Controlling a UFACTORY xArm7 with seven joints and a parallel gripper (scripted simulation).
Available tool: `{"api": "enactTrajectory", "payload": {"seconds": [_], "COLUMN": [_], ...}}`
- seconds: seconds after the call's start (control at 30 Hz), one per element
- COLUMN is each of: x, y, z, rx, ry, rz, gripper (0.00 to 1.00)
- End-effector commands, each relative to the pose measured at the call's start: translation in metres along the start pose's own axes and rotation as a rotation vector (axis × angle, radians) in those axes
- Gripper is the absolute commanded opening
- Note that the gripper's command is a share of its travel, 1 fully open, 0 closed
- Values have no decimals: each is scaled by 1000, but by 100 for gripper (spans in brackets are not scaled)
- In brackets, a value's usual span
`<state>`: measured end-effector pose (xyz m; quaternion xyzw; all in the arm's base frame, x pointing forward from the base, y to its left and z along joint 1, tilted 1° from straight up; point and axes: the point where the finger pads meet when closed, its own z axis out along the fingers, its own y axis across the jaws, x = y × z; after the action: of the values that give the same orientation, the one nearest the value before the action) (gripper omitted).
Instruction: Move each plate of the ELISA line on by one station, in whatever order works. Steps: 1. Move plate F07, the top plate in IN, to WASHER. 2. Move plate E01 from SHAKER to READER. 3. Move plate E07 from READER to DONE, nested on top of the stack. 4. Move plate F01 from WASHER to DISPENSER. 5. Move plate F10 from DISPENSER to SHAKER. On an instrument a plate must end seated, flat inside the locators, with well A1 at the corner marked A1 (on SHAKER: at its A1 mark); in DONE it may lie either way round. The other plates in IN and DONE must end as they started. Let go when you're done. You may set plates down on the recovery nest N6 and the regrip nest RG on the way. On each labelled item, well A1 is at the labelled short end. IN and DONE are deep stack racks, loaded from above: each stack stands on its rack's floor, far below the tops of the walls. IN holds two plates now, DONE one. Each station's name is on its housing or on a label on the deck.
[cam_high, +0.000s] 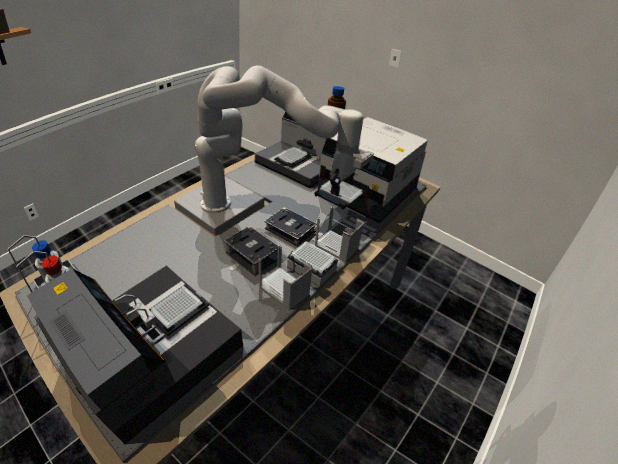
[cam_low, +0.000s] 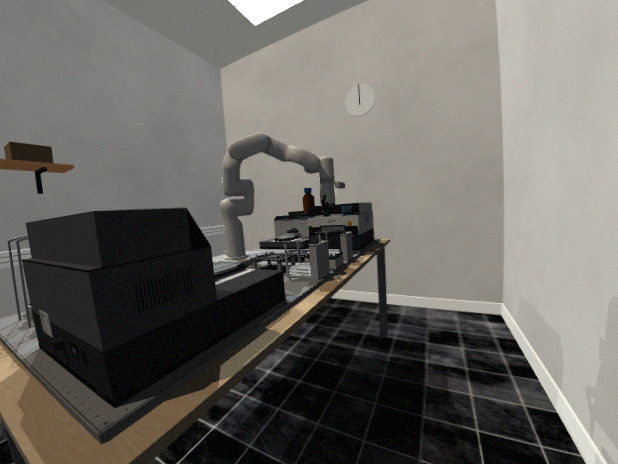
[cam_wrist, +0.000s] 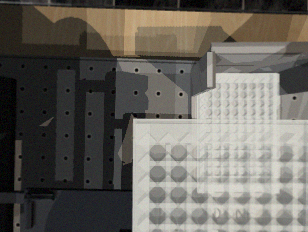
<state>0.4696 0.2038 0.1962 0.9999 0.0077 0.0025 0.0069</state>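
My gripper (cam_high: 336, 186) is shut on a white well plate (cam_high: 344, 193) and holds it level just in front of the white reader housing (cam_high: 392, 152). In the wrist view the held plate (cam_wrist: 220, 175) fills the lower right; its label cannot be read. Beyond it, lower down, stands a grey walled stack rack with one white plate inside (cam_wrist: 243, 97); this rack shows in the top view (cam_high: 345, 239) a short way from the gripper. In the exterior view the gripper (cam_low: 325, 202) is small and partly hidden.
A second walled rack (cam_high: 287, 286) and a plate on a small station (cam_high: 313, 256) stand by the table's edge. Two black nests (cam_high: 291, 223) (cam_high: 251, 246) lie mid-deck. Plates also sit on the back instrument (cam_high: 292, 155) and the big front-left instrument (cam_high: 176, 303).
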Motion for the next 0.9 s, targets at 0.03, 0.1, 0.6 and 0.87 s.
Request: {"api": "enactTrajectory", "payload": {"seconds": [0.03,0.1,0.6,0.87], "x": [10,13,40,46], "y": [10,13,47,55], "z": [-2,-2,-2,-2], "rx": [1,1,1,1], "ry": [4,4,4,4], "rz": [-2,-12,-12,-12], "gripper": [0,0,0,0]}}
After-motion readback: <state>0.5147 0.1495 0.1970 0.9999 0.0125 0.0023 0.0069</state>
